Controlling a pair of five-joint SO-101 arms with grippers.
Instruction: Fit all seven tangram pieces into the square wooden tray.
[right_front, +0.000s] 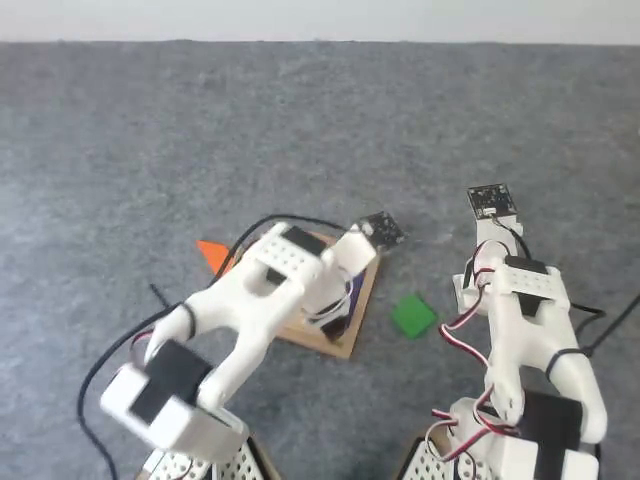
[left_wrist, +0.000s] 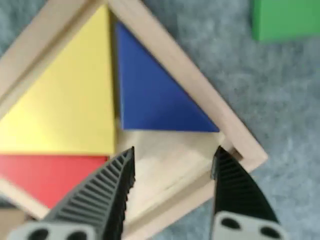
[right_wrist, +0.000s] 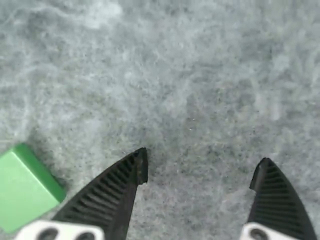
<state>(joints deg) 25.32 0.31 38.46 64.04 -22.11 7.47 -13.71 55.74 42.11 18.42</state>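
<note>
While hanging over the square wooden tray (right_front: 345, 338) left of centre in the high view, holds nothing: left gripper (left_wrist: 175, 152) partly open, jaws straddling the bare wedge of tray floor beside one corner. Farthest left in that high view, just off the tray's upper left edge, an orange piece (right_front: 212, 254) on the grey mat (right_front: 300, 120). In the left wrist view, left to right: red piece (left_wrist: 45, 175) at lower left, yellow triangle (left_wrist: 65, 100) touching it above, blue triangle (left_wrist: 150, 90) flush against the yellow one, then a green piece (left_wrist: 285, 17) outside the rim at upper right. Same green piece (right_front: 413, 315) just right of the tray in the high view, and at lower left of the right wrist view, beside the right gripper (right_wrist: 202, 156), wide open and empty above the mat. Judged as mid-task: three pieces seated, two loose on the mat. Next move probably a fetch of the green piece: drop over it, close on two parallel sides, then turn to suit the vacant pocket.
</note>
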